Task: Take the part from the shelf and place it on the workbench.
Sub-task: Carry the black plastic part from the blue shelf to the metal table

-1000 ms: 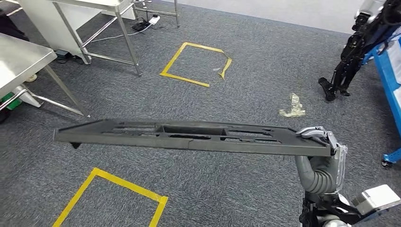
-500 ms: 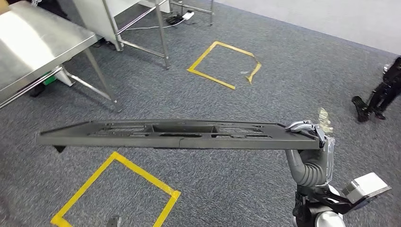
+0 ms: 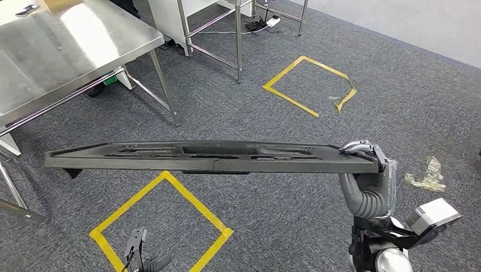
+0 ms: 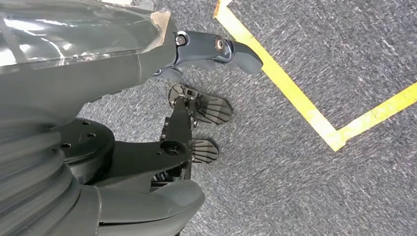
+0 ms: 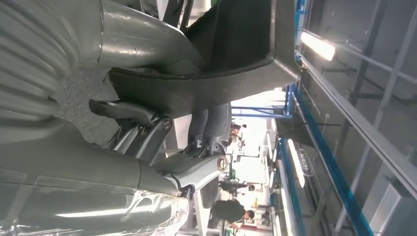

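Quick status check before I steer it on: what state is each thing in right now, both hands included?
Part: held level above the carpet, gripped at one end.
Right robot hand: grips the part's end.
Left robot hand: holds nothing, fingers apart.
Workbench: part not yet on it.

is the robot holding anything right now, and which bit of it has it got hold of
Yes. The right hand grips the long flat dark grey plastic part at its right end, carrying it roughly level above the carpet. The left hand holds nothing.
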You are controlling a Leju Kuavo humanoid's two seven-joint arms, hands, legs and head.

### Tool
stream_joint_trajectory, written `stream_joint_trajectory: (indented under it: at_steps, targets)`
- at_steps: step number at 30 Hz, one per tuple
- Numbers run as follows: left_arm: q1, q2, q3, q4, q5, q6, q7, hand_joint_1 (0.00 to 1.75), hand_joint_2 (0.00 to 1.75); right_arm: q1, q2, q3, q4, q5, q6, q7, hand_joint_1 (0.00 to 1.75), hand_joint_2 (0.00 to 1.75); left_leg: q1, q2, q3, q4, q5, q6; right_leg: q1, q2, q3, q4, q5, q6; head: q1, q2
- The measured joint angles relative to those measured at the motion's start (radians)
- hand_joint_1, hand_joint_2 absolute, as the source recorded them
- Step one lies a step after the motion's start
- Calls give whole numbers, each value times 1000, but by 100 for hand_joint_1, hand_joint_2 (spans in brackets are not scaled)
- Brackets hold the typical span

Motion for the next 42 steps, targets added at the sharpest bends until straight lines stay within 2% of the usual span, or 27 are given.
stream_joint_trajectory:
  at_steps: [1,3,5,6,7,8,10,12,14,15,16,18,20,21,22,24,25,27,29,30,32,34,36,37,38,40,42]
  targets:
    - [-1,1,0,-2,0,0,0,0,175,-2,0,1,0,0,-1,0,175,175,-1,28,-14,29,-20,-4,-3,-10,0,-3,2,-9,-3,0]
    - [-3,2,0,-5,0,0,0,0,175,-2,0,2,1,0,-2,0,175,175,-1,84,-70,145,-83,-9,0,-32,0,-4,1,-21,-10,0]
    - [-3,1,0,-6,-1,-1,1,0,175,-1,0,3,3,0,-7,0,175,175,2,99,-128,259,-124,-13,4,-58,0,-3,-1,-25,-12,0]
    - [-2,0,0,-8,-3,-1,3,0,175,-1,-1,4,4,0,-12,0,175,175,3,103,-135,271,-119,-14,5,-70,-1,-3,-2,-26,-12,0]
    - [-2,1,0,-9,-4,-1,4,0,175,-1,-1,5,4,0,-17,0,175,175,4,109,-121,242,-96,-14,5,-82,0,-3,-3,-26,-13,0]
    - [-2,1,0,-12,-5,-1,6,0,175,-1,-2,7,5,-1,-22,0,175,175,5,122,-88,181,-63,-14,5,-93,1,-3,-4,-25,-14,0]
    - [-4,2,0,-18,-6,-1,8,0,175,-2,-5,10,4,-3,-27,0,175,175,1,168,-17,50,-17,-8,12,-113,4,-1,-9,-18,-14,0]
    - [-6,2,0,-23,-6,-1,8,0,175,-3,-8,15,4,-7,-32,0,175,175,-6,183,8,-2,-8,2,20,-132,7,-1,-13,-8,-11,0]
    - [-5,4,0,-26,-6,0,5,0,175,-4,-11,20,5,-11,-39,0,175,175,-9,155,7,-6,-4,15,22,-149,12,-3,-16,3,-7,0]
    - [-4,4,0,-28,-6,1,3,0,175,-5,-12,22,5,-13,-43,0,175,175,-7,143,8,-10,-1,22,21,-139,11,3,-23,8,-7,0]
    - [-3,4,-1,-31,-6,2,2,0,175,-6,-14,23,4,-14,-47,-1,175,175,-5,131,10,-13,3,29,19,-115,1,26,-37,11,-6,0]
    - [-2,0,-2,-38,-7,4,0,0,175,-3,-20,23,5,-16,-59,-3,175,175,0,106,11,-17,8,38,14,-49,-52,141,-90,7,-2,0]
    - [-1,-4,-4,-42,-9,7,5,0,175,7,-26,24,5,-17,-71,-4,175,175,0,75,9,-16,9,41,14,-23,-119,273,-133,7,1,0]
    - [0,-6,-4,-43,-10,8,9,0,175,11,-28,24,5,-18,-75,-5,175,175,0,59,9,-15,10,41,13,-20,-132,293,-133,12,1,0]
    - [1,-6,-4,-44,-9,10,12,0,175,14,-31,24,5,-18,-77,-5,175,175,0,43,9,-14,10,41,12,-18,-125,269,-116,19,1,0]
    - [2,-6,-4,-45,-5,12,15,0,175,15,-35,24,5,-18,-79,-5,175,175,1,14,10,-11,10,37,5,6,-63,128,-55,35,2,0]
    - [2,-6,-4,-46,-3,13,15,0,175,14,-37,25,5,-18,-79,-5,175,175,0,2,9,-9,10,33,4,23,-34,63,-29,37,3,0]
    - [3,-6,-4,-47,0,14,14,0,175,12,-39,26,7,-19,-79,-7,175,175,-2,-17,2,-9,13,22,5,39,-7,6,-9,27,3,0]
    - [6,-4,-4,-48,2,14,14,0,175,8,-40,27,7,-20,-80,-8,175,175,-1,-33,-4,-13,18,10,5,21,-5,4,-3,12,3,0]
    - [7,-3,-4,-48,3,14,14,0,175,6,-41,27,7,-20,-81,-7,175,175,-2,-25,-8,-9,15,5,3,11,-4,1,0,5,2,0]
    - [6,-1,-4,-50,4,14,14,0,175,4,-42,27,7,-20,-82,-8,175,175,-3,29,-36,48,-23,-3,-2,-12,-1,-5,3,-14,-7,0]
    - [6,-3,-5,-52,5,14,14,0,175,5,-42,28,7,-21,-82,-8,175,175,-2,87,-100,180,-90,-10,4,-38,-1,-5,1,-25,-15,0]
    - [7,-3,-5,-53,5,14,14,0,175,6,-42,28,7,-21,-84,-8,175,175,2,102,-145,273,-119,-15,8,-65,-1,-5,-1,-27,-16,0]
    - [8,-3,-5,-53,6,14,14,0,175,6,-42,28,7,-21,-85,-8,175,175,3,106,-139,263,-105,-16,8,-77,0,-5,-2,-27,-17,0]
    - [9,-3,-5,-53,6,14,14,0,175,6,-42,29,7,-21,-86,-7,175,175,4,114,-112,214,-76,-15,8,-90,1,-4,-3,-27,-17,0]
    - [7,-3,-5,-55,6,14,14,0,175,5,-43,32,7,-21,-88,-7,175,175,0,161,-29,71,-20,-8,13,-111,5,-4,-6,-23,-18,0]
    - [5,-3,-6,-59,6,14,14,0,175,5,-43,33,7,-21,-88,-8,175,175,-7,191,12,-5,-2,1,22,-129,9,-3,-11,-15,-15,0]
